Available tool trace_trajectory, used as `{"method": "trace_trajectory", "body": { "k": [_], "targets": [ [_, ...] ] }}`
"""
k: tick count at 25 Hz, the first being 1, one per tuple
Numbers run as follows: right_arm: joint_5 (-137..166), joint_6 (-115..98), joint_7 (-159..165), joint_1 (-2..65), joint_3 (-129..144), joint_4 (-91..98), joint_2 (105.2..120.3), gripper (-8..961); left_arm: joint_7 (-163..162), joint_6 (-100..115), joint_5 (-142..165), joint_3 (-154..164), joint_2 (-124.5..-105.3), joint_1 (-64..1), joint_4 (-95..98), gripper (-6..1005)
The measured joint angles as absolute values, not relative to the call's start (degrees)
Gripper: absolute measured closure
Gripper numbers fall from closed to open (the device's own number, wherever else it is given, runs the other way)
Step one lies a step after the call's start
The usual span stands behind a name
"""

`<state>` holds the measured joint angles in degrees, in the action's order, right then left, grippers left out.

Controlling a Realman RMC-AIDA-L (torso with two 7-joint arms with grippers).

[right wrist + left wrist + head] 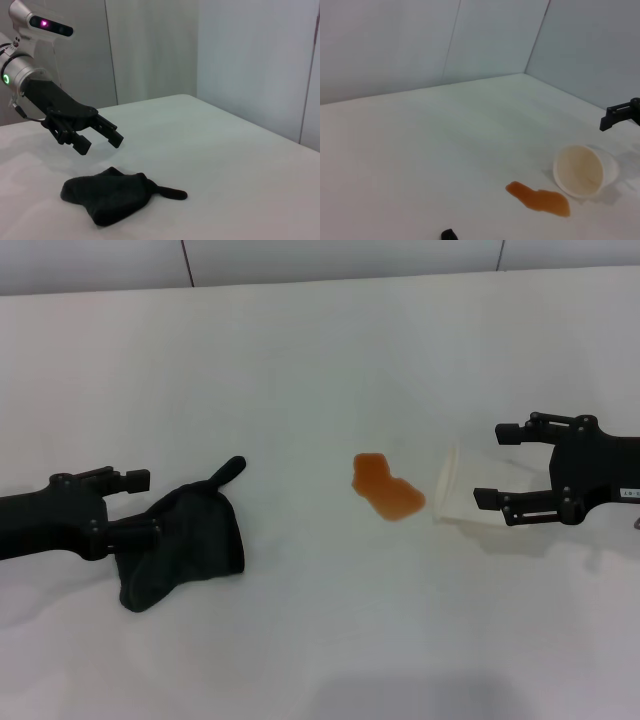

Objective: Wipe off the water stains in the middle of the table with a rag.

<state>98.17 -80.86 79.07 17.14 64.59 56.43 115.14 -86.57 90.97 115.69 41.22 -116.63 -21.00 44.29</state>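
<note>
- Lying at the lower left of the head view, the rag (pixel 185 540) is a crumpled black heap on the table (pixel 300 370), its narrow tail pointing toward the upper right.
- The left gripper (pixel 140 505) reaches in from the left edge, its 2 fingers spread; the right wrist view shows it hanging above the rag (pixel 107 195), not touching it, with the arm angled downward.
- The water stains (pixel 387 487) form 1 orange-brown lobed puddle just right of centre, well apart from the rag and the left gripper.
- A pale cup (pixel 470 490) lies on its side just beside the puddle's right edge, its mouth facing the puddle.
- The right gripper (pixel 505 465) enters level from the right edge, fingers spread above the cup, clear of it.
</note>
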Motion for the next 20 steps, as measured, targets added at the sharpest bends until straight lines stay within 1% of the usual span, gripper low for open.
{"method": "trace_trajectory", "body": {
  "k": [20],
  "targets": [
    [98.7,-80.9,79.7,17.2,64.6,58.2,114.99,86,-86.6,91.1,115.7,41.2,-116.63,-21.0,44.3,112]
  ]
}}
